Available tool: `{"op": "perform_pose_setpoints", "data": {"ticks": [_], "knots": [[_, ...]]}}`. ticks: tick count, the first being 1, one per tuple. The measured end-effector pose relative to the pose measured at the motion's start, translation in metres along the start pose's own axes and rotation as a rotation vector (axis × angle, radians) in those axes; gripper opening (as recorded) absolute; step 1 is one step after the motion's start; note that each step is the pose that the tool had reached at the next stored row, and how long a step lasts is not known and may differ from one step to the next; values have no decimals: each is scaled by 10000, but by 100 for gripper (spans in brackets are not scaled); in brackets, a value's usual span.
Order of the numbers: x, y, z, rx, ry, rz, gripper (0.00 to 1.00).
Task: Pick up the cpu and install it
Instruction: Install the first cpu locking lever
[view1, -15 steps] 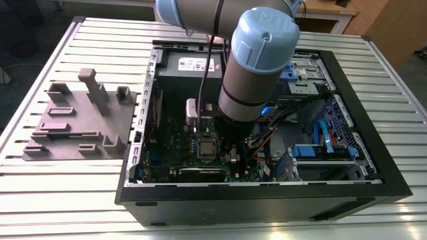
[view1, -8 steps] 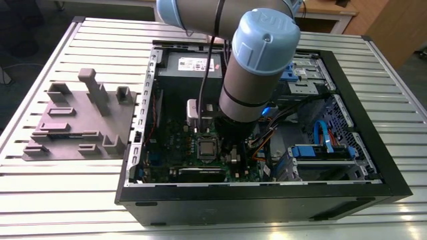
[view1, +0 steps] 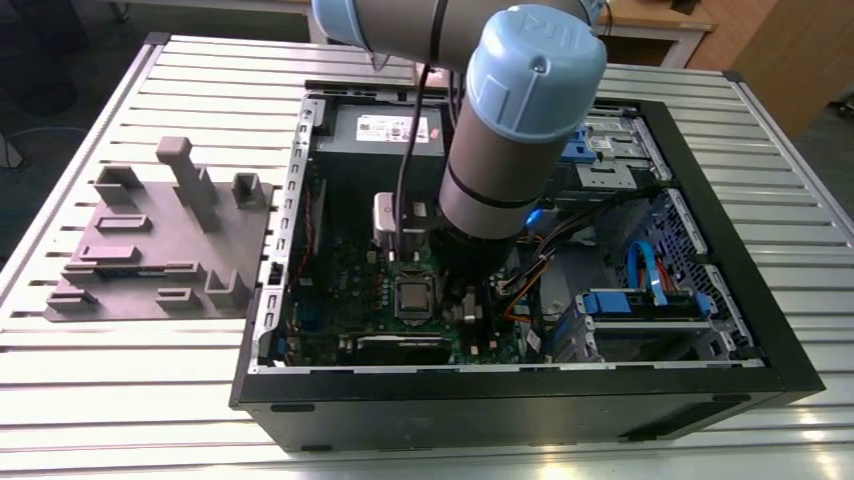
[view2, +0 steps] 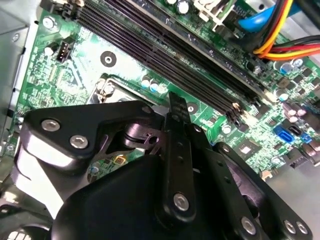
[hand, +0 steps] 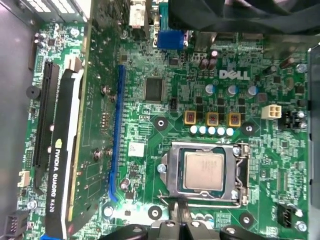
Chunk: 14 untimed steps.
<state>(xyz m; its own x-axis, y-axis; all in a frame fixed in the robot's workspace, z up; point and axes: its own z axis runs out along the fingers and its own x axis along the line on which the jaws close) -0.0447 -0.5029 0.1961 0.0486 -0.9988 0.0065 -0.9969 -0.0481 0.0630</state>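
The cpu is a small silver-grey square lying flat in the motherboard's socket, framed by the metal bracket. In the exterior view the cpu sits just beside the arm's wrist, which reaches down into the open computer case. My gripper hovers over the board at the socket's edge. Its fingers are together and hold nothing. In the second wrist view the black gripper hides most of the socket.
A purple-grey tray with upright blocks lies on the slatted table at the exterior view's left. Inside the case are a grey box with a white label, a graphics card, memory slots and loose cables.
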Motion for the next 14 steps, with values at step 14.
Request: {"op": "perform_pose_setpoints", "data": {"ticks": [14], "knots": [[1, 10, -157, 0, -5, 0, 11]]}}
